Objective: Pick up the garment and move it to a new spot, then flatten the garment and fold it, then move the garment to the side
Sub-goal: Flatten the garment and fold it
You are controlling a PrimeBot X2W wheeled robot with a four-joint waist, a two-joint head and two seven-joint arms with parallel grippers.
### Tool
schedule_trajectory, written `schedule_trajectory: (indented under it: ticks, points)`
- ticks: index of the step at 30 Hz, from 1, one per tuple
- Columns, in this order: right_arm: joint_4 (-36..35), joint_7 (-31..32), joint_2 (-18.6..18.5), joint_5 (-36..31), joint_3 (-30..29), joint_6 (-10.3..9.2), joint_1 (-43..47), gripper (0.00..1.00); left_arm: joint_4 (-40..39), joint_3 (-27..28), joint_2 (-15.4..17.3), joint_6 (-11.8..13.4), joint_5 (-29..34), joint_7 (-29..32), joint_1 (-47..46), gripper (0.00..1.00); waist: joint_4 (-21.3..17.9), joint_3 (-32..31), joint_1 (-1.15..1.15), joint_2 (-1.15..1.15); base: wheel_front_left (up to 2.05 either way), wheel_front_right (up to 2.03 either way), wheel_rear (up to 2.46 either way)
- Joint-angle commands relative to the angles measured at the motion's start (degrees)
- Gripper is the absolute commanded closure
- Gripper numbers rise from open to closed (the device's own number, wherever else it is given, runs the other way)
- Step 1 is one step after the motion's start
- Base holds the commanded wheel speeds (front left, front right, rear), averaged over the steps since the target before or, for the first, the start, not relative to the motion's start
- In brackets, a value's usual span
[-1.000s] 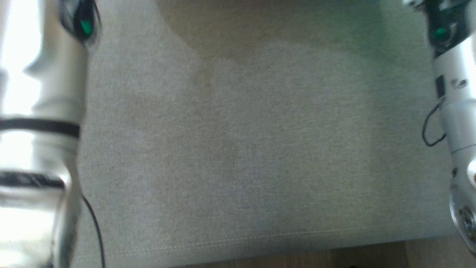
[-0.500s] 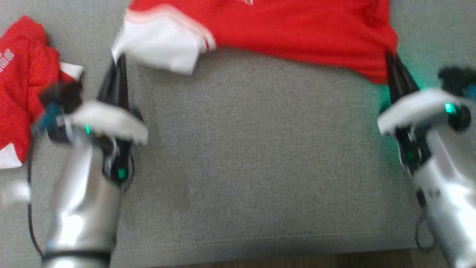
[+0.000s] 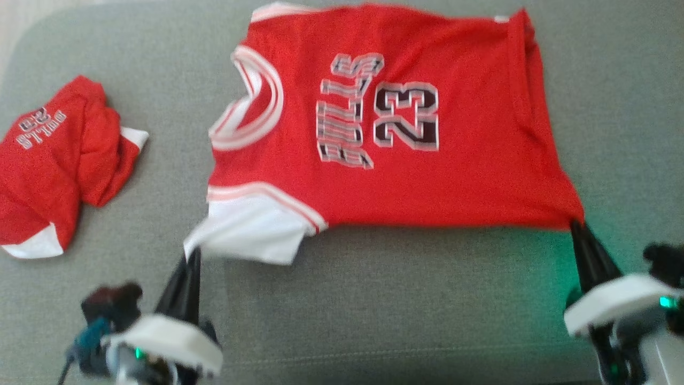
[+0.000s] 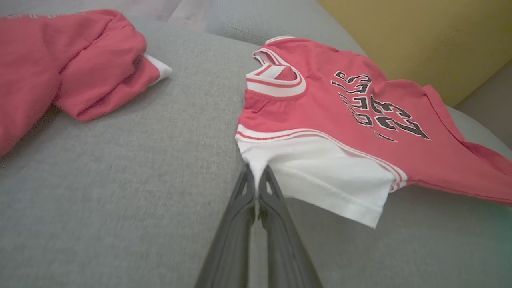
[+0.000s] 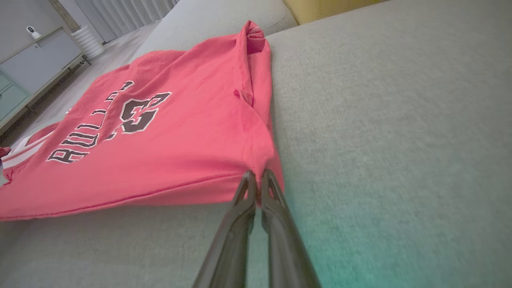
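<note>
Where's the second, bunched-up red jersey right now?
In the head view, the bunched-up jersey lies at the far left of the grey cushion, to the robot's left of the spread jersey and not touching it.

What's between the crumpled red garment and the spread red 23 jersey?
Bare grey upholstery only, between crumpled red garment and spread red jersey; clear in the head view.

Red jersey (image 3: pixel 395 176) lies face-up on grey cushion (image 3: pixel 374 305), near edge seemingly lifted.
</note>
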Motion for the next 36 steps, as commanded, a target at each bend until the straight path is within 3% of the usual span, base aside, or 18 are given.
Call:
schedule_trajectory:
  ticks: [1,9,16,23,29,36]
  points:
    - [-4.6,1.9,0.5,-1.7,-1.0,-0.04,2.6,1.00,-4.4,1.9,0.8,1.0,-0.4,1.6,1.6,1.00,0.2,-1.7,0.01,0.00,0.00,0.00,0.00]
    - [-17.7,10.9,5.8,-6.9,-7.8,-0.04,13.6,1.00,-14.9,0.7,0.2,5.0,-1.4,8.8,12.1,1.00,0.1,-4.2,0.01,0.00,0.00,0.00,0.00]
    - [-20.9,15.9,7.1,-7.8,-9.2,-0.04,15.1,1.00,-17.9,0.8,0.7,5.9,-2.1,11.8,12.9,1.00,-0.2,-4.4,0.01,0.00,0.00,0.00,0.00]
    - [-20.6,28.3,7.4,-7.1,-10.0,-0.04,11.2,1.00,-17.4,2.1,3.7,4.6,-4.9,18.6,6.9,1.00,-1.3,-1.9,0.01,0.00,0.00,0.00,0.00]
    - [-21.4,39.6,7.0,-5.9,-11.3,-0.04,3.4,1.00,-14.8,3.7,6.3,1.6,-11.5,26.6,-2.7,1.00,-2.3,1.7,0.01,0.00,0.00,0.00,0.00]
    - [-21.0,45.9,6.0,-5.1,-12.1,-0.04,-6.4,1.00,-9.3,3.4,10.1,-0.9,-12.8,32.3,-15.5,1.00,-2.4,5.2,0.01,0.00,0.00,0.00,0.00]
